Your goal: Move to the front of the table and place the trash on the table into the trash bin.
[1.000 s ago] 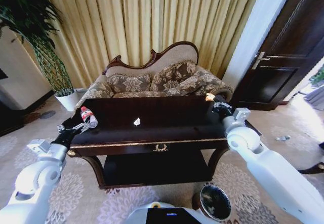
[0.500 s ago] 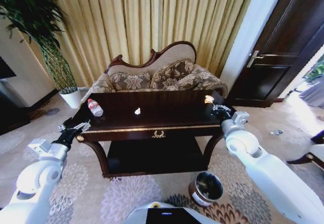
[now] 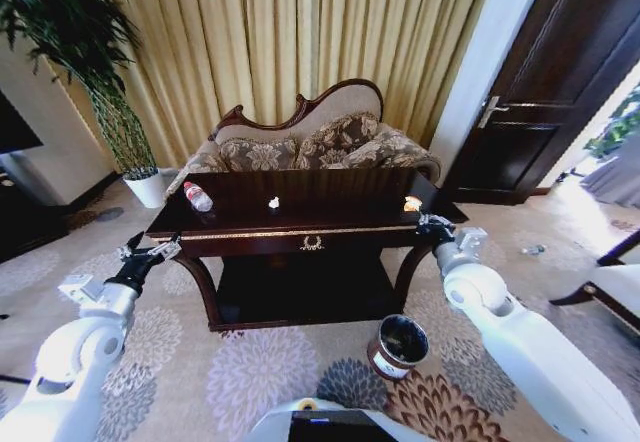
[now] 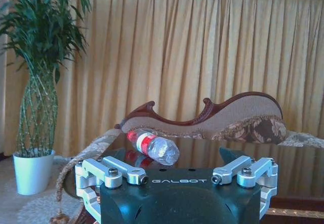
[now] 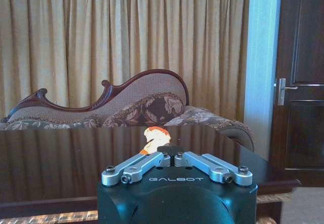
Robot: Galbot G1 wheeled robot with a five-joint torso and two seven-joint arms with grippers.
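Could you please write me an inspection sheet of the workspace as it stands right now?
Surface: dark wooden table, polished, gold trim on its front rail.
Job's things: bottle lying at the table's left end; white scrap mid-table; orange scrap in the right end effector; trash bin on the carpet, front right of the table.
Clutter: nothing seen.
End effectors: left end effector open, off the table's left front corner; right end effector shut, at the right front corner. Left empty, right holding the orange scrap.
Cables: nothing seen.
Surroundings: sofa, curtains, potted plant, dark door.
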